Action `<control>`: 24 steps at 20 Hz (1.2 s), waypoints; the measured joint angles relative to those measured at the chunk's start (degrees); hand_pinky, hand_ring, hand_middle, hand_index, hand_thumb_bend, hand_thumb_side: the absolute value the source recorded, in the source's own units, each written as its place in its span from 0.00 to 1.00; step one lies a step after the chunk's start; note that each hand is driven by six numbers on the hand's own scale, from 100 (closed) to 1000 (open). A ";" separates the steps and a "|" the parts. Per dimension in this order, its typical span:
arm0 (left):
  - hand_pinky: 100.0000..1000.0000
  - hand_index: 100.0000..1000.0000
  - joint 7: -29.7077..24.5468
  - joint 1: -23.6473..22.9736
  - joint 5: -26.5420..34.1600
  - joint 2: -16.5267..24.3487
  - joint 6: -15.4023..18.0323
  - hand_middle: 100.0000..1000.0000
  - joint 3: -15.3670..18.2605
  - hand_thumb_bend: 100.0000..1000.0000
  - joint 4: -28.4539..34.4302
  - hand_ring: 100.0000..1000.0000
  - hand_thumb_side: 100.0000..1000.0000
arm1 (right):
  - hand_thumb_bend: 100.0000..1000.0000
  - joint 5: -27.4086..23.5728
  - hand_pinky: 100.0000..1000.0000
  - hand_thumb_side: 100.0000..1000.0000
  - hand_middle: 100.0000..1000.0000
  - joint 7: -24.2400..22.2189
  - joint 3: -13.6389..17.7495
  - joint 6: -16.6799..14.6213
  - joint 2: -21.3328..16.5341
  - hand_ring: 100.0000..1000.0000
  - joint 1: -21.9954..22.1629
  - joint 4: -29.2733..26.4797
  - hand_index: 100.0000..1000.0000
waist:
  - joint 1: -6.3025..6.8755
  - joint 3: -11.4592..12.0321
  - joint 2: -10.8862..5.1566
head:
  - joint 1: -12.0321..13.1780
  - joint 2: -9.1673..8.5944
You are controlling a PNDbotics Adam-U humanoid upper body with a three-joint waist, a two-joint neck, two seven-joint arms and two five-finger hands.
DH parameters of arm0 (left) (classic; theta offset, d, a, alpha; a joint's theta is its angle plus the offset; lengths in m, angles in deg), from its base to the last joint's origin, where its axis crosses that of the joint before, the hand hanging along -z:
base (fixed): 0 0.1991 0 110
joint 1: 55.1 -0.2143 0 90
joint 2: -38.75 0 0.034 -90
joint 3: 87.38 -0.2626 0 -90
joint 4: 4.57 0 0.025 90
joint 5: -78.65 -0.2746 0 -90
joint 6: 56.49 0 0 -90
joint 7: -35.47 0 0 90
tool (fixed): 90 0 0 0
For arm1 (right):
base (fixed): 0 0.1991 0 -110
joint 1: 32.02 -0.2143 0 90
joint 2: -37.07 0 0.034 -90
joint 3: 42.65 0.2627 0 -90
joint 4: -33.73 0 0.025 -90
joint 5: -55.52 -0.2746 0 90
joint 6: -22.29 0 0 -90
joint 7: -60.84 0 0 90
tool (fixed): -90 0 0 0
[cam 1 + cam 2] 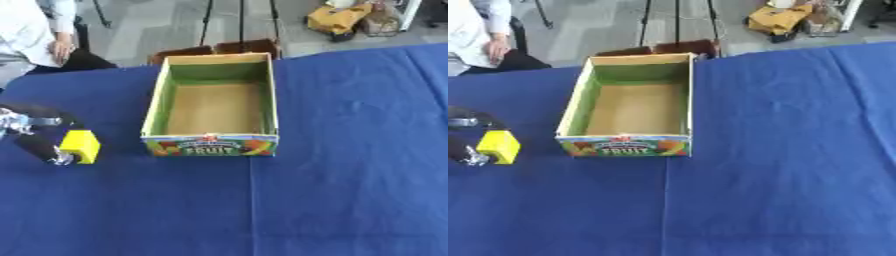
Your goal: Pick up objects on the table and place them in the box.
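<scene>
A yellow block [80,145] is at the left side of the blue table, at the open black fingers and thumb of my left hand [37,141], which comes in from the left edge. The block is a short way left of the open cardboard fruit box [273,107], whose brown floor shows nothing inside. Whether the block rests on the cloth or hangs just above it I cannot tell. My right hand shows in neither view.
Blue cloth [350,190] covers the whole table. Beyond the far edge stand brown chair backs [219,50] and a yellow bag [337,19] on the floor. A seated person [35,35] is at the far left corner, away from the objects.
</scene>
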 measured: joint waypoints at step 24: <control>0.73 1.00 2.96 1.06 -0.30 -0.94 1.30 0.80 0.26 0.04 -2.11 0.89 0.47 | 0.00 -0.26 0.69 0.97 0.54 0.29 0.04 0.80 -0.16 0.69 -0.13 0.00 0.77 | 0.37 -0.76 1.59 | 0.64 -0.74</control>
